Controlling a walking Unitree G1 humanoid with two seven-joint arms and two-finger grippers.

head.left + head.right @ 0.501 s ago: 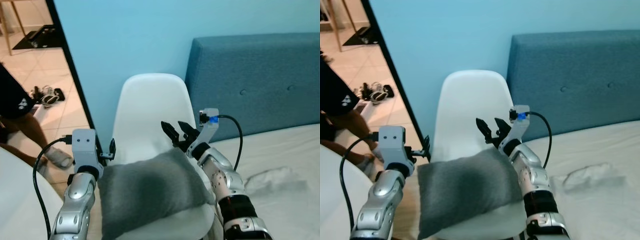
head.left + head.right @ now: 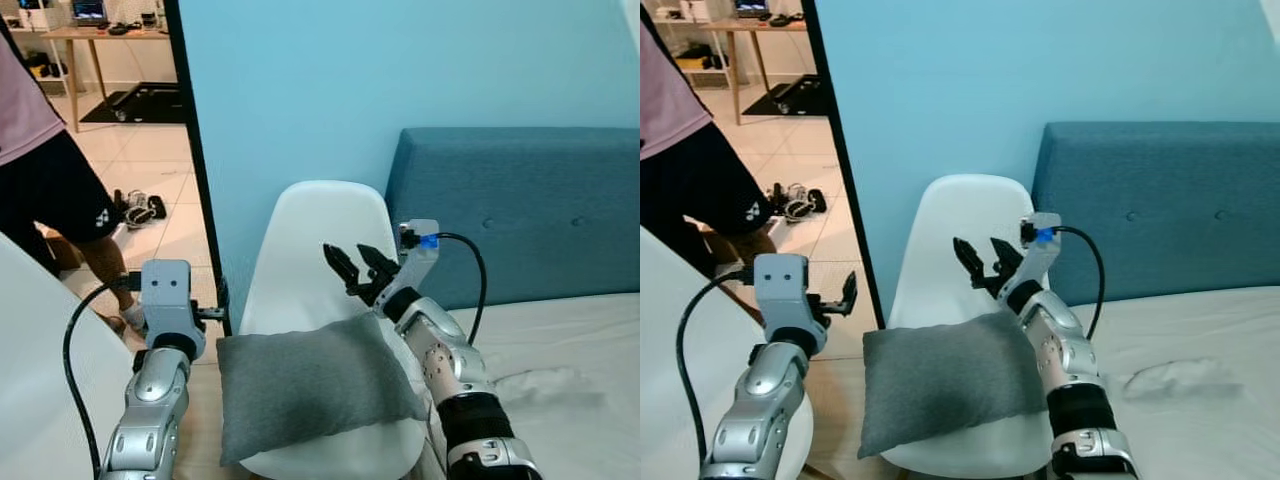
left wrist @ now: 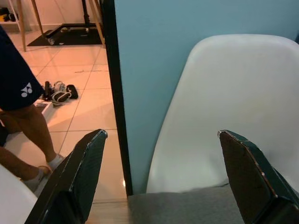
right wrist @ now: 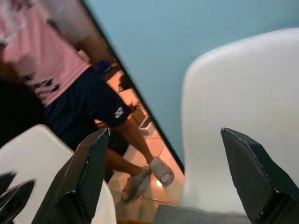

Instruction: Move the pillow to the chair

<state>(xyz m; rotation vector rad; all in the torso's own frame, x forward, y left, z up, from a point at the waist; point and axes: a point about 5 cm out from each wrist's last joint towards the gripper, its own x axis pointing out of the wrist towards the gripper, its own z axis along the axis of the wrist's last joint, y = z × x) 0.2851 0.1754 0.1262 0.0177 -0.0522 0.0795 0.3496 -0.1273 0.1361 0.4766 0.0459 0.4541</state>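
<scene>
A grey pillow lies flat on the seat of a white shell chair that stands against the blue wall. My right gripper hovers open just above the pillow's far right corner, in front of the chair back, holding nothing. Off the pillow's left edge, my left gripper is raised and open, with nothing between its fingers. In the left wrist view the chair back and a strip of the pillow lie ahead between the spread fingers.
A teal headboard and a bed with a pale sheet sit right of the chair. A black door frame edges the wall at left. A person stands in the tiled doorway near shoes. A white rounded surface is at lower left.
The camera has risen and pulled back, so the chair and pillow sit lower and smaller. Both grippers stay open, now a little clear of the pillow, which rests on the seat.
</scene>
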